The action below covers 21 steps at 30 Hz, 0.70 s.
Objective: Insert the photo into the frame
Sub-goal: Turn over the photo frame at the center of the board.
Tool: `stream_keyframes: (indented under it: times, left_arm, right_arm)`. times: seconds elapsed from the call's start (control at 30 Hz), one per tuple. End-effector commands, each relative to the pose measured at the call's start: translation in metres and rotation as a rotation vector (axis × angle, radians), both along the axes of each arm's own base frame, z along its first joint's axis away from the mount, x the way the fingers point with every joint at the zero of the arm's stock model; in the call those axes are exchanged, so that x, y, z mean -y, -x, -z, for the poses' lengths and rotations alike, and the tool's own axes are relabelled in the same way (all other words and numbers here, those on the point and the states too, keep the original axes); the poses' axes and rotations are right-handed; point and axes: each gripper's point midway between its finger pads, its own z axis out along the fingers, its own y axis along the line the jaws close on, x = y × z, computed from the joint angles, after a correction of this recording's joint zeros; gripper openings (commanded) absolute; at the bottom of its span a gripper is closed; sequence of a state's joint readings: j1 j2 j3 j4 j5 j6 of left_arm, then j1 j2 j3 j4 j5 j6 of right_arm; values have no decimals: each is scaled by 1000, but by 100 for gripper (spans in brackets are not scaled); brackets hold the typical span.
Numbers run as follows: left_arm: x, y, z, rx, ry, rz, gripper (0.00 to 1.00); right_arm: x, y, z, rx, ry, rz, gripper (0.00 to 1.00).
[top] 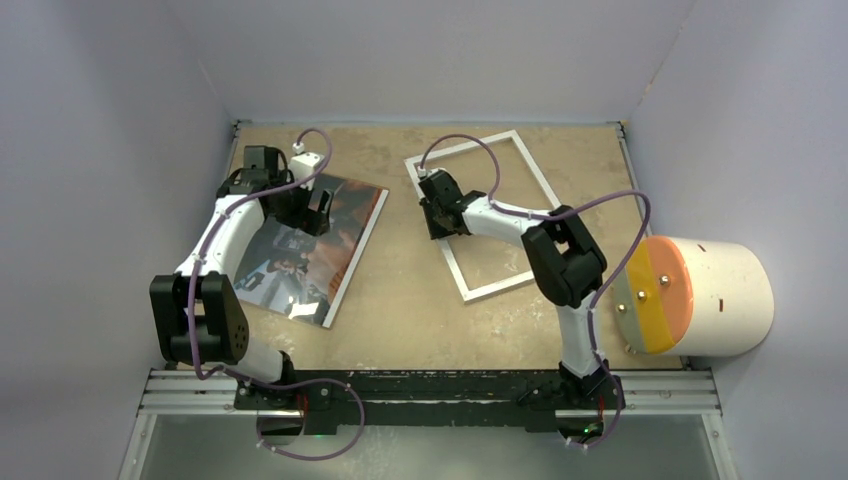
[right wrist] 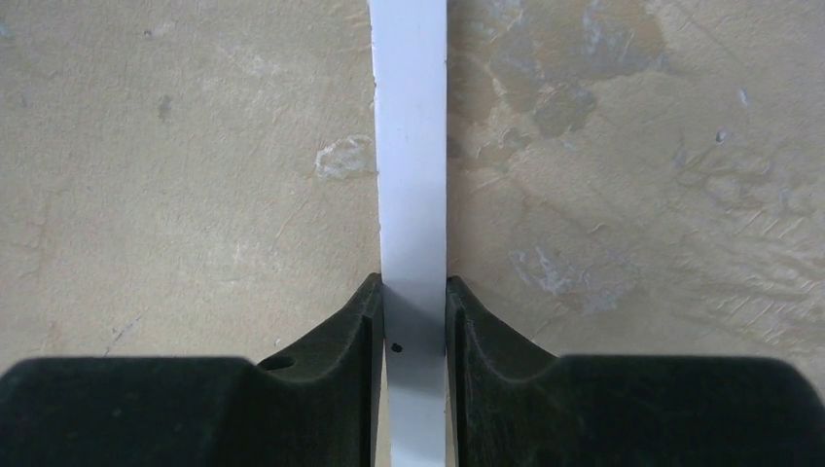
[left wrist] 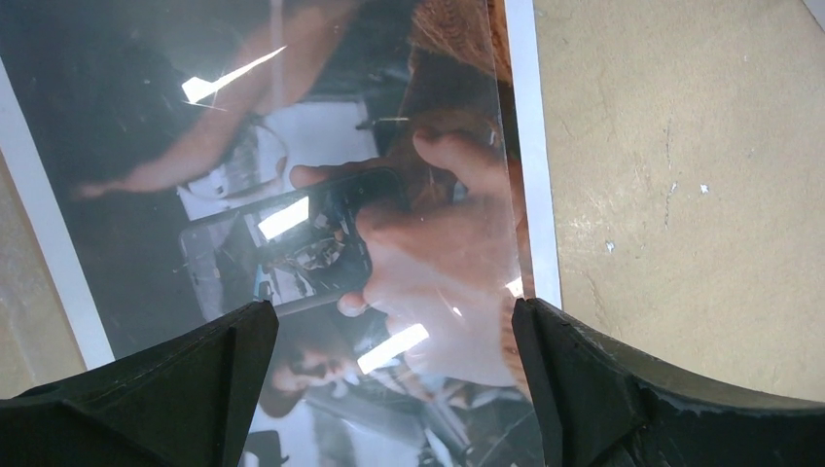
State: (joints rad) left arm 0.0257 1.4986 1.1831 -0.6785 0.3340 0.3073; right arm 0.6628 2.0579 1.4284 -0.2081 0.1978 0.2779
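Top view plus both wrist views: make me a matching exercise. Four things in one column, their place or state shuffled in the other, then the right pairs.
Column one
1. photo
2. frame
3. left gripper
4. right gripper

Column two
A. closed on a thin white rail
B. dark and glossy, flat on the left side of the table
C. open wide above a glossy print
D. white, flat on the table, right of centre

Pairs: 1-B, 2-D, 3-C, 4-A
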Motion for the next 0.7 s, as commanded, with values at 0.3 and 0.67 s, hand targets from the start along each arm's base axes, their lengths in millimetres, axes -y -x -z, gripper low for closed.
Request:
stream_keyframes:
  times: [0.3, 0.67]
  left_arm:
    - [-5, -5, -21, 18, -14, -13, 100]
    - [-24, -15, -37, 25, 52, -96, 100]
  right_arm:
    - [-74, 9, -97, 1, -255, 28, 0]
    - [-125, 21, -217, -43, -617, -5, 0]
